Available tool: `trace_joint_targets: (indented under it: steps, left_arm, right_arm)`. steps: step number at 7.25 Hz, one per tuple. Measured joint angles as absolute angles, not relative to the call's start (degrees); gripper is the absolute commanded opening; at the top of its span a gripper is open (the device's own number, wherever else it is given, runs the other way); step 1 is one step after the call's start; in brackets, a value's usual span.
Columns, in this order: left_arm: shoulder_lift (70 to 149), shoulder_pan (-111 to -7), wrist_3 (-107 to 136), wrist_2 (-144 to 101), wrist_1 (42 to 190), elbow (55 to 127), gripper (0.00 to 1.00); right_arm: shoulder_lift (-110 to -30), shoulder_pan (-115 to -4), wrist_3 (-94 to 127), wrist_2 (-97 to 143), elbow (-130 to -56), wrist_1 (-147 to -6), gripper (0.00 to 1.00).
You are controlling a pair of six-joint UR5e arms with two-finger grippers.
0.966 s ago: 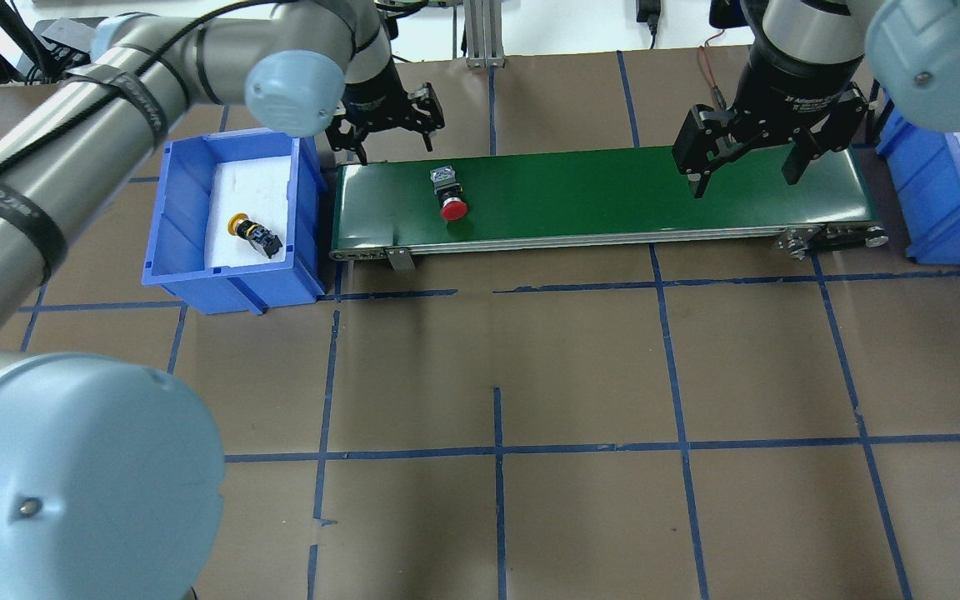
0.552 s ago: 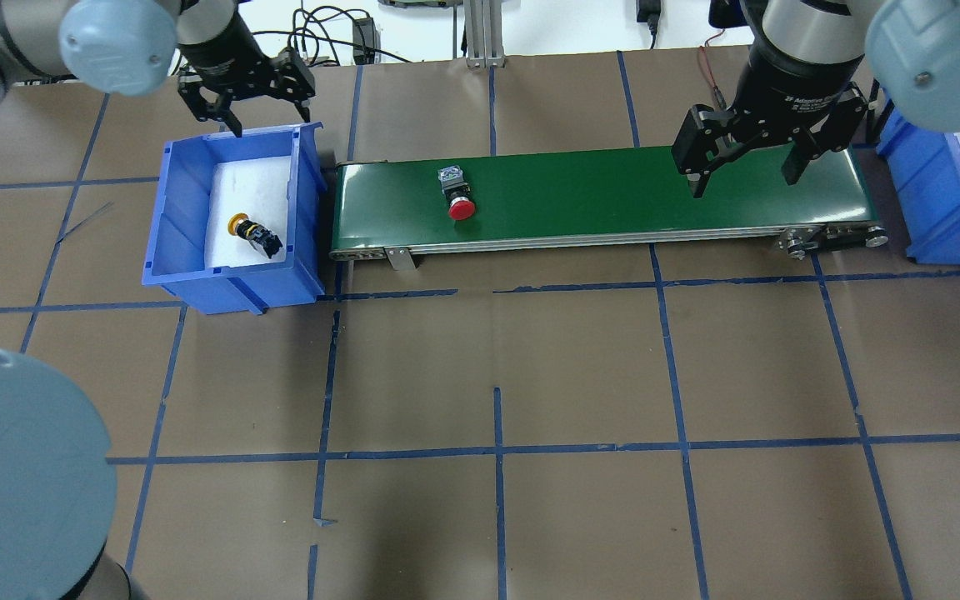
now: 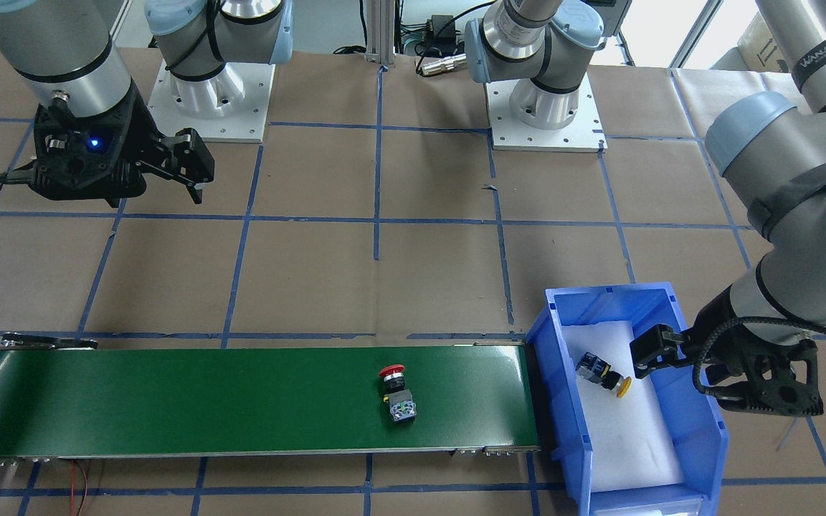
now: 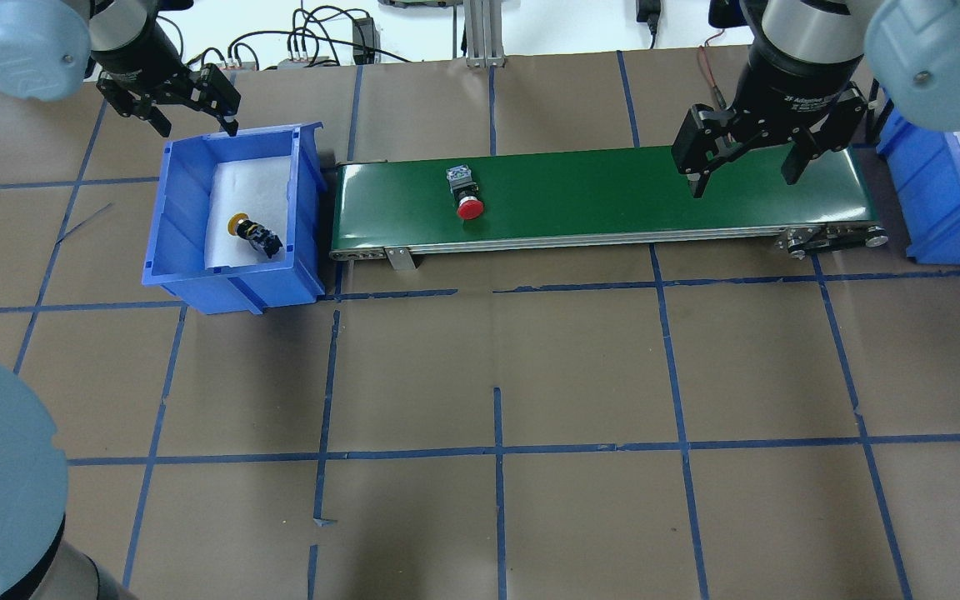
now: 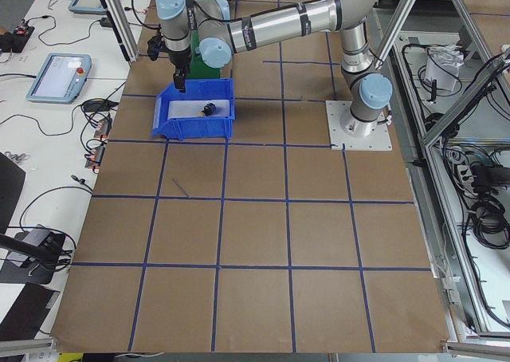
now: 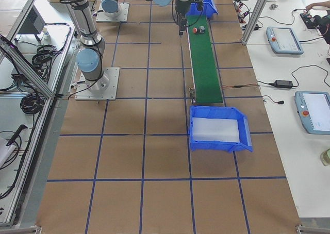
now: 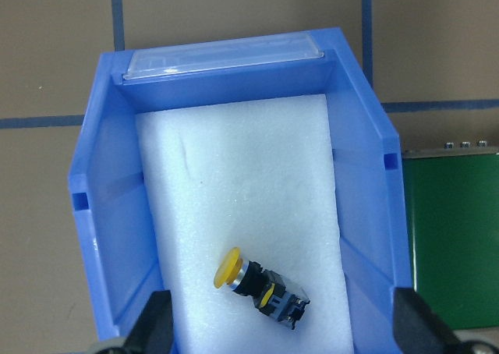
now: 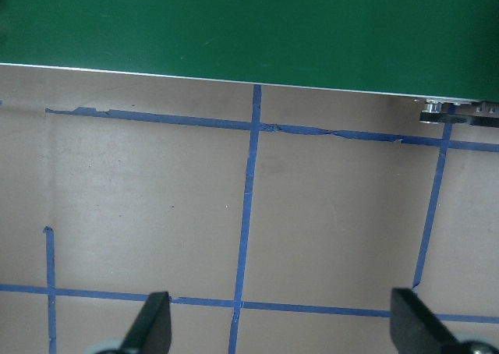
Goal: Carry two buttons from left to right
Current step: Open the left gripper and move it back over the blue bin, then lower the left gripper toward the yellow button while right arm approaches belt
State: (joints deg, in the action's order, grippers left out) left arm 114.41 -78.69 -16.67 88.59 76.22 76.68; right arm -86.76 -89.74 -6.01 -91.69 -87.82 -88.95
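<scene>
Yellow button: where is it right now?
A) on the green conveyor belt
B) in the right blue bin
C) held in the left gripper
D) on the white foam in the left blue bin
D: the yellow button lies on its side on the white foam inside the blue bin, apart from the open, empty left gripper.

A robotics lab: teach pendants [image 6: 284, 39], cables [image 6: 32, 101] and aluminium framing [image 5: 114, 15] surround the taped table [image 4: 580, 367].
</scene>
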Motion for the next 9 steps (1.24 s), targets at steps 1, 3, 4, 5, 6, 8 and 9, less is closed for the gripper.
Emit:
trace_joint_targets:
  steps: [1, 3, 4, 5, 6, 8, 9]
  left_arm:
    - [114.1, -78.8, -17.5, 89.1, 76.1, 77.4, 1.00]
    - [113.8, -79.1, -23.8, 89.3, 76.1, 77.9, 1.00]
    - [113.8, -79.2, -29.2, 89.3, 76.3, 78.1, 1.00]
    - [113.6, -79.2, -35.3, 89.4, 76.4, 78.6, 1.00]
    - [113.4, -79.3, -42.9, 89.8, 76.5, 79.2, 1.00]
    - [112.8, -79.3, -57.5, 92.1, 76.3, 80.5, 1.00]
    - [112.7, -79.3, -62.8, 92.7, 75.9, 81.2, 0.96]
  right_arm:
    - [-86.8, -89.7, -6.0, -91.7, -87.9, -88.9, 1.00]
    - [-86.7, -89.7, -6.1, -91.9, -87.9, -88.9, 1.00]
    - [-86.7, -89.7, -6.1, -91.9, -87.9, -88.9, 1.00]
    - [-86.7, -89.7, -6.1, -91.8, -87.9, -88.9, 1.00]
    - [-86.7, -89.7, -6.1, -91.8, -87.9, -88.9, 1.00]
    - [-86.8, -89.7, -6.1, -91.7, -87.9, -88.9, 1.00]
    - [-86.8, -89.7, -6.2, -91.8, -87.9, -88.9, 1.00]
